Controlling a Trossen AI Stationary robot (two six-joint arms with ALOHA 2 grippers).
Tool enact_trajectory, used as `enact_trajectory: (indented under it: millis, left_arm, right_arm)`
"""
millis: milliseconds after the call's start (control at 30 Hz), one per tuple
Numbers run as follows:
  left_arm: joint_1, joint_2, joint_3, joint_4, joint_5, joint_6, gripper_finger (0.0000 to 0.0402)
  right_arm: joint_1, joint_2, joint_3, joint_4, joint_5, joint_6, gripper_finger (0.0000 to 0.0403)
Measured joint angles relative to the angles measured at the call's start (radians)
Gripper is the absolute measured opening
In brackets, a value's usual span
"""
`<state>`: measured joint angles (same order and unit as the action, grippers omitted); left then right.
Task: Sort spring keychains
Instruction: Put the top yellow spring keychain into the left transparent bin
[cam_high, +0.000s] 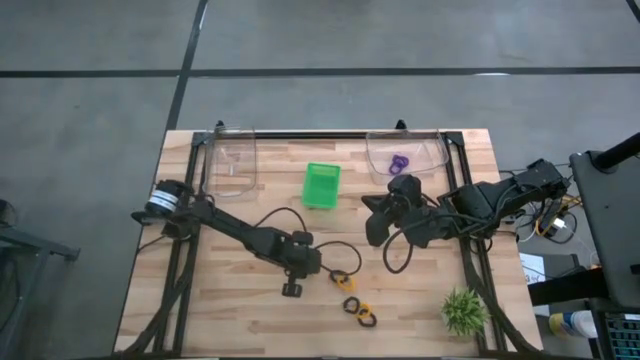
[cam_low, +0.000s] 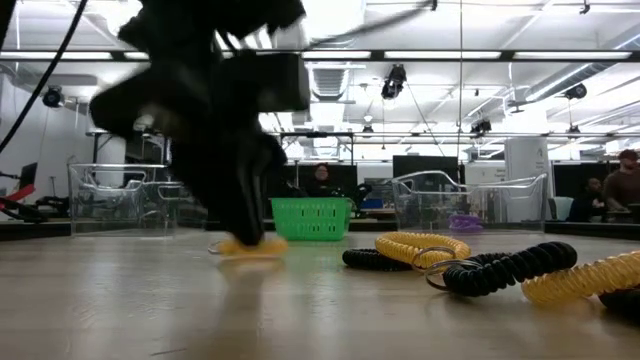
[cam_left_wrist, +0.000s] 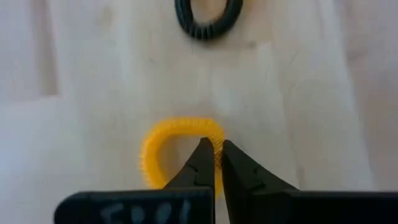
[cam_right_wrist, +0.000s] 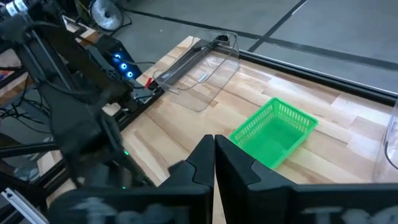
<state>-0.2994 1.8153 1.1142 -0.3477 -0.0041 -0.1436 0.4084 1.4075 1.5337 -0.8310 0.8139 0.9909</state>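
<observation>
Now left end effector pinching yellow keychain

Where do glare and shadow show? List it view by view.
Low view: ceiling lights glare, leaving the left arm a dark silhouette; the tabletop mirrors the brightness. High view: even light, only faint shadows. Left wrist view: bright wood, and the left hand pinching the yellow keychain casts little shadow. Right wrist view: highlights on the clear bin.

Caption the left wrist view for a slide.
Left gripper shut on a yellow spring keychain; a black keychain lies beyond.
</observation>
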Motion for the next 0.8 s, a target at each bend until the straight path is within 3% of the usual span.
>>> enact_trajectory:
  millis: [433,800]
  left_arm:
    - [0.003,-0.325,-0.009,-0.105,-0.095,-0.092,0.0001]
    - [0.006,-0.564,-0.009,-0.290,-0.210,-0.200,0.0001]
  right_arm:
    - [-0.001,0.001,0.000,0.000,0.027,-0.007,0.0009]
    - [-0.001,0.001,0.000,0.000,0.061,-0.026,0.0008]
